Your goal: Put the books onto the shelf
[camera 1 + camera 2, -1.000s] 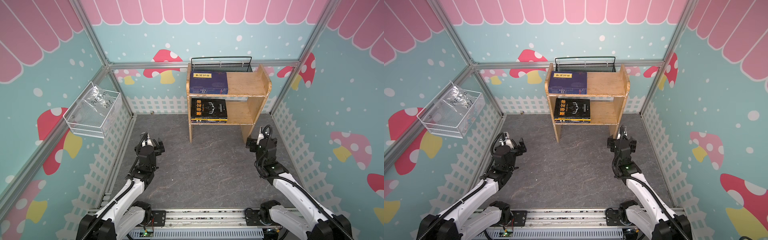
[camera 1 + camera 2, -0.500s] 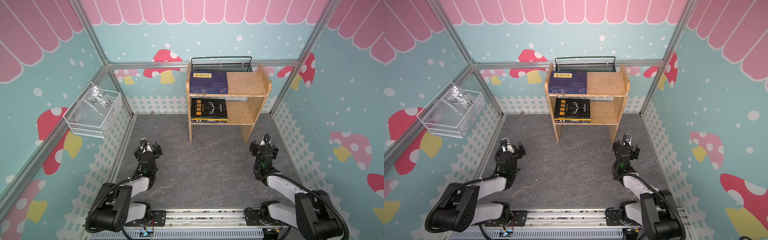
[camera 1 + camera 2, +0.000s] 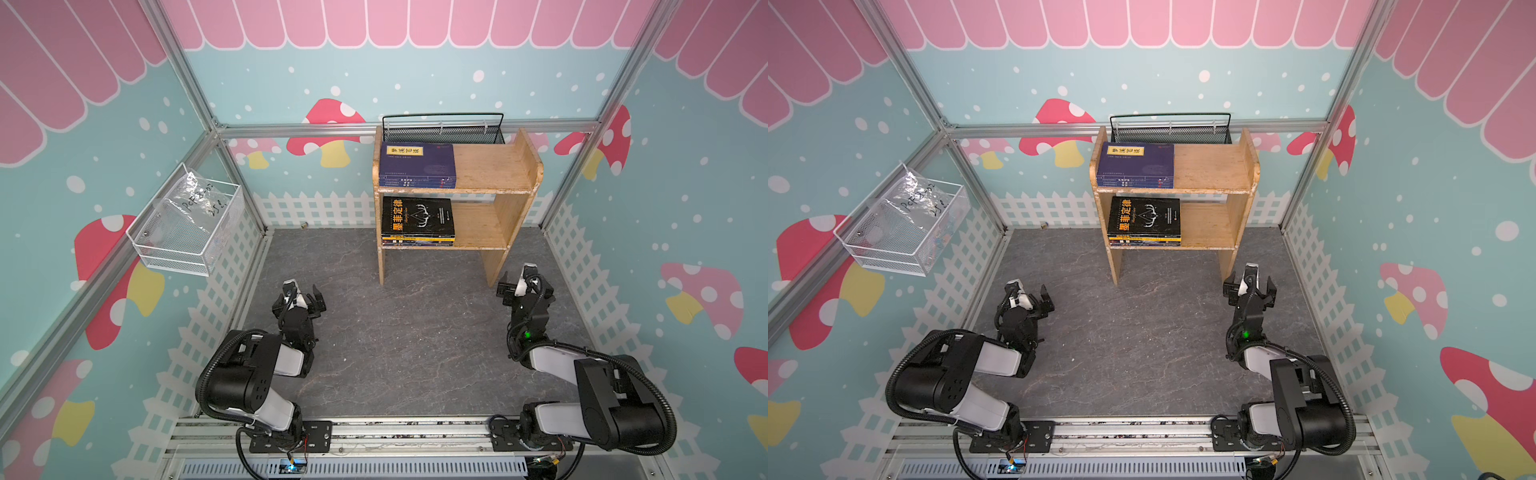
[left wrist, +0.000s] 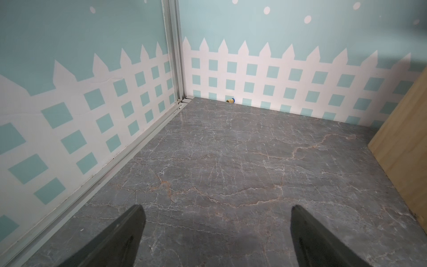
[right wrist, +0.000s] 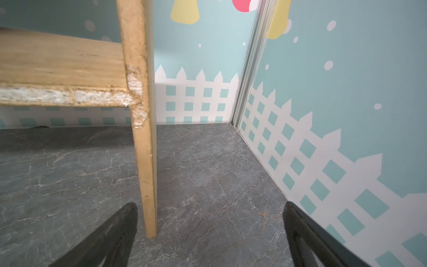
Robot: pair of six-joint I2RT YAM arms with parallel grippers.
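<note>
The shelf [image 3: 494, 166] [image 3: 1212, 166] stands at the back of the grey floor in both top views. A stack of navy books [image 3: 417, 164] [image 3: 1136, 164] lies on the left of its upper tier. Another stack of books with a black cover on top [image 3: 417, 220] [image 3: 1144, 220] lies on the left of the lower tier. My left gripper [image 3: 302, 291] [image 3: 1030, 293] [image 4: 216, 222] hangs open and empty, low over the floor at the left. My right gripper [image 3: 517, 282] [image 3: 1250, 282] [image 5: 209, 219] is open and empty beside the shelf's right side panel [image 5: 143, 150].
A black mesh basket [image 3: 442, 132] hangs on the back wall behind the shelf. A white wire basket [image 3: 187, 224] holding a plastic bag is fixed to the left wall. A small yellow and blue scrap [image 4: 231, 100] lies at the foot of the back wall.
Both arms have folded back toward the front rail, and both grippers have drawn back and sunk lower, still open. The books and shelf have not moved.
</note>
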